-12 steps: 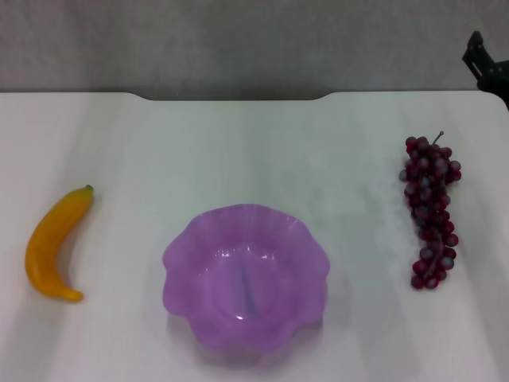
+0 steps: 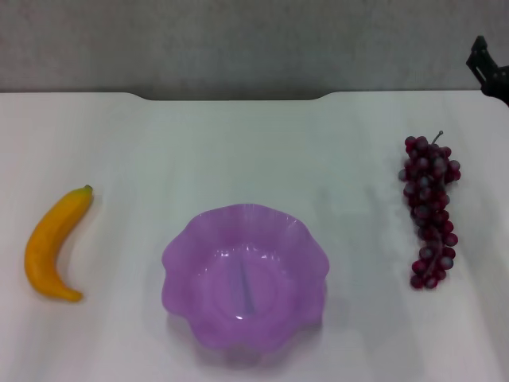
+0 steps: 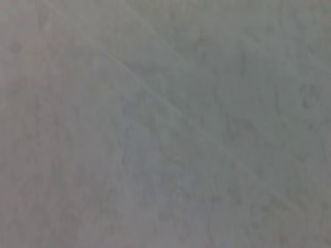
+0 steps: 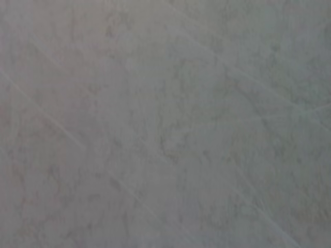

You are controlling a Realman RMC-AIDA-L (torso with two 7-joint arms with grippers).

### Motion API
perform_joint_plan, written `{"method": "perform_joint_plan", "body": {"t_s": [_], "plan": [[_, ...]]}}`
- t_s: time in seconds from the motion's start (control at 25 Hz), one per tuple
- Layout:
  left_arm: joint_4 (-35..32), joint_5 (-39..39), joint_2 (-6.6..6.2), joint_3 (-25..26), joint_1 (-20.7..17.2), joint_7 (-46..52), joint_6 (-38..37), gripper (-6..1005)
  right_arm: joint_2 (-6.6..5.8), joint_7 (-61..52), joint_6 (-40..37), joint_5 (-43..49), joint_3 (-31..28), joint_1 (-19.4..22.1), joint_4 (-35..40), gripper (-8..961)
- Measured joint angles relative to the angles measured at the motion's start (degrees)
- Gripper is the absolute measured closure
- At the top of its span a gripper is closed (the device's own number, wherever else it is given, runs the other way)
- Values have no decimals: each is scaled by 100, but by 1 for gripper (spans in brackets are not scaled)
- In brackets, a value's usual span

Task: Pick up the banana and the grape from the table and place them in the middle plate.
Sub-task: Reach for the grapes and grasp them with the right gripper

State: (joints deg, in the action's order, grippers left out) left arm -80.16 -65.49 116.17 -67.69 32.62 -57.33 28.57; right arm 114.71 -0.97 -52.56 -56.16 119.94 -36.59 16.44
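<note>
A curved yellow banana lies near the bench's left edge; dark-red grape near the right edge. The right claw sits at the far right corner, its gape impossible to tell.

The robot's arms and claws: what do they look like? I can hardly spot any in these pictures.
Very little shows. In the head view only a small black, angular piece of the right arm pokes in at the far right edge, beyond the table. No cables, markings or claw can be made out. The left arm is out of sight; both wrist views show only a plain grey surface.
</note>
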Motion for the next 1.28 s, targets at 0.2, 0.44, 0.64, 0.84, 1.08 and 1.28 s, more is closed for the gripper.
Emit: {"method": "perform_joint_plan", "body": {"t_s": [0.2, 0.44, 0.64, 0.84, 1.08, 1.28], "plan": [[-860, 2639, 45, 272, 196, 2904, 955, 193, -2, 0, 0, 6, 5, -14, 7, 71], [-1523, 5121, 72, -334, -123, 5531, 699, 194, -2, 0, 0, -3, 5, -28, 9, 72], [-1161, 6829, 77, -1162, -477, 7122, -430, 197, -1, 0, 0, -7, 5, -39, 21, 72], [-572, 7051, 52, -1741, -941, 7616, -1965, 196, -1, 0, 0, -18, 7, -41, 14, 71], [-244, 6908, 47, -2096, -1326, 7768, -2685, 196, -1, 0, 0, -17, -4, -35, 14, 70], [357, 6809, 27, -2066, -1251, 7793, -2688, 195, 5, 0, 0, -8, -1, -43, 16, 70]]}}
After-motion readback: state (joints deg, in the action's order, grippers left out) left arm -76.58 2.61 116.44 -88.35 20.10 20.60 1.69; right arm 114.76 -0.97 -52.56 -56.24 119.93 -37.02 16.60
